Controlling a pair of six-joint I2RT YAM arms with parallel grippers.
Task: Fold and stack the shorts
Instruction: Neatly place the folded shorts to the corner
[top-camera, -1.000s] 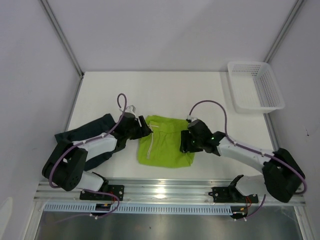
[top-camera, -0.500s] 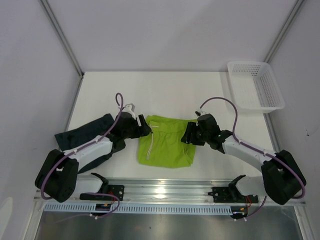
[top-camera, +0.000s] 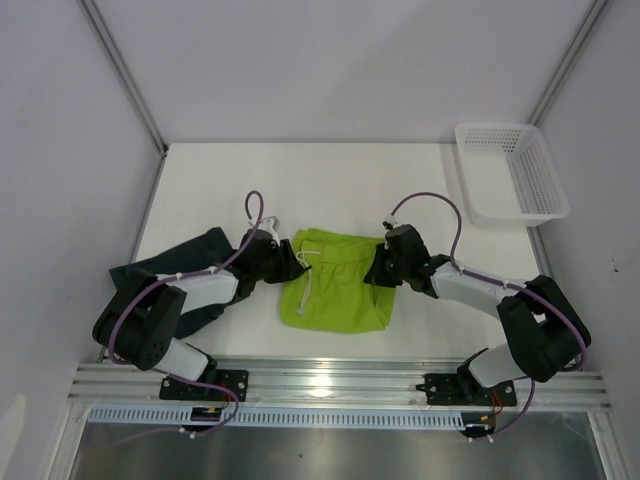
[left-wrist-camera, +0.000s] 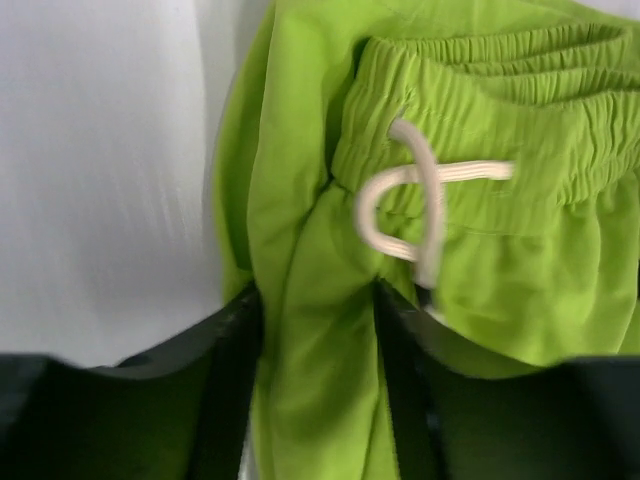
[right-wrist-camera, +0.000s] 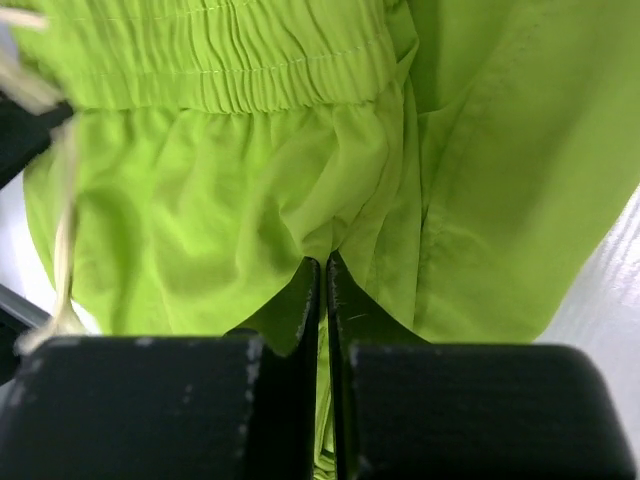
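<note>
Right gripper (right-wrist-camera: 322, 262) is clenched on a thin pinch of the green shorts (top-camera: 340, 285). Its fingers are closed and the cloth puckers toward the tips, just ahead of which runs the gathered waistband (right-wrist-camera: 230, 60). Left gripper (left-wrist-camera: 315, 290) stands parted astride a thicker fold at the opposite side of the same pair, with the white drawstring (left-wrist-camera: 420, 200) just ahead and to one side. That view is smeared, so I cannot tell whether it already presses the fold.

The green shorts lie between the two grippers on the tabletop (top-camera: 330, 190), in a compact squarish shape that looks doubled leg on leg. The dark shorts (top-camera: 195, 245) lie on the outer side of the left gripper, partly beneath that arm, loose and unfolded by the look of it. A white basket (top-camera: 500, 128) sits well beyond the right gripper at the far corner.

Several things could go wrong from here:
- The right pinch is shallow and may hold only the top layer, so a lift could peel the layers apart instead of carrying the whole edge.
- If the left side grips late or not at all, one corner would rise alone and the fold would skew.
- The drawstring loop sits close enough to catch on a finger and tug the waistband.
- The left arm rests over the dark pair, so a wide swing could drag it along
</note>
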